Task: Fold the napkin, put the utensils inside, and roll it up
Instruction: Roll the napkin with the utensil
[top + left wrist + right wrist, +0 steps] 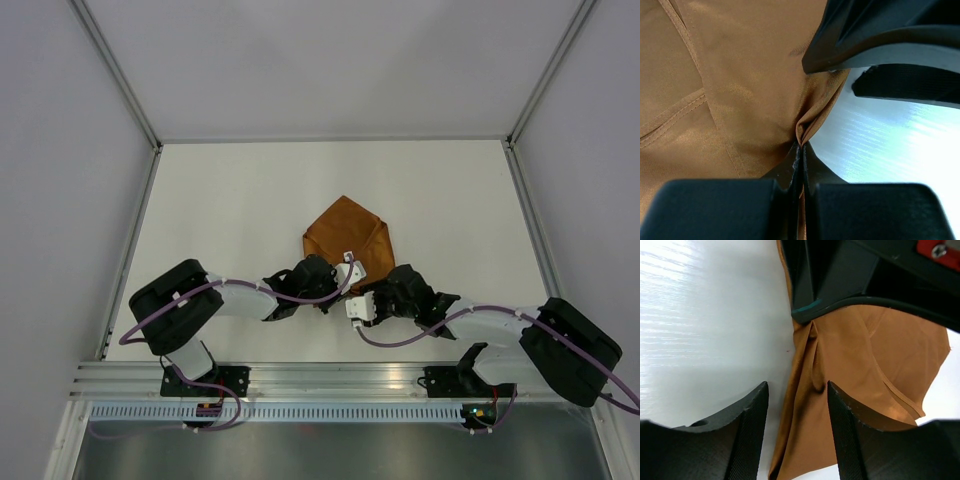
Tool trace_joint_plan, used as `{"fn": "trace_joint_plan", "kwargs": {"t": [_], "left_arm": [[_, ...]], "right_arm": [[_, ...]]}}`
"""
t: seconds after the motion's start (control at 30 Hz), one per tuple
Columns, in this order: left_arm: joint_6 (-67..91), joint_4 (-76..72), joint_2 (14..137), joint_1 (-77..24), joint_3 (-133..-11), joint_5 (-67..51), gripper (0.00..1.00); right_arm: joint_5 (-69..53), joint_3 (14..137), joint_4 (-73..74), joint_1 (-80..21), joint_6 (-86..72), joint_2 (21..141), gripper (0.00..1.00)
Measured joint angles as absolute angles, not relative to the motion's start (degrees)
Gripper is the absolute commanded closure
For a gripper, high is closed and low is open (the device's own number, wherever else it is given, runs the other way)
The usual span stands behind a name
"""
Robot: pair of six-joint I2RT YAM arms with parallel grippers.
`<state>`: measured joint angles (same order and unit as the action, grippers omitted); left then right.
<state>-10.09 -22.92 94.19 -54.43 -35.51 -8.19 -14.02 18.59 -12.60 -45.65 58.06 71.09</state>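
Observation:
The rust-brown napkin [346,236] lies folded in on itself on the white table, with a point toward the far side. My left gripper [338,275] sits at its near edge, shut on a pinched ridge of cloth [801,135]. My right gripper [358,300] is just beside it and open. Its two fingers straddle the napkin's [865,355] edge fold, and the right gripper [797,390] is not pressing on the cloth. A teal sliver [804,314] shows under the left gripper's body; I cannot tell whether it is the utensils, which otherwise stay hidden.
The white table [230,200] stretches left, right and beyond the napkin, bounded by grey walls. An aluminium rail [330,375] carrying both arm bases runs along the near edge. The two wrists crowd close together over the napkin's near edge.

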Motion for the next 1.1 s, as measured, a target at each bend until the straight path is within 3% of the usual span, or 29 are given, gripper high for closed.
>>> {"fn": "trace_joint_plan", "kwargs": {"t": [0.3, 0.6, 0.73, 0.83, 1.1], "left_arm": [[-10.04, -22.9, 94.17, -54.0, -35.44, -9.65, 0.98], [-10.0, -22.83, 93.95, -53.3, -35.24, -10.9, 0.98], [-9.54, -22.81, 93.69, -52.77, -35.22, -11.18, 0.98], [-8.78, -22.87, 93.32, -52.12, -35.07, -12.03, 0.94], [-5.1, -25.26, 91.07, -49.98, -32.8, -13.63, 0.76]], "right_arm": [[-11.62, 18.44, -16.99, -46.19, 60.36, 74.39, 0.55], [-11.31, 19.79, -16.62, -46.28, 61.69, 76.79, 0.74], [-10.72, 21.61, -15.7, -46.28, 61.78, 77.87, 0.95], [-10.61, 23.07, -14.04, -46.28, 61.78, 78.43, 1.0], [-12.23, 27.0, -6.61, -46.28, 61.8, 78.89, 0.99]]}}
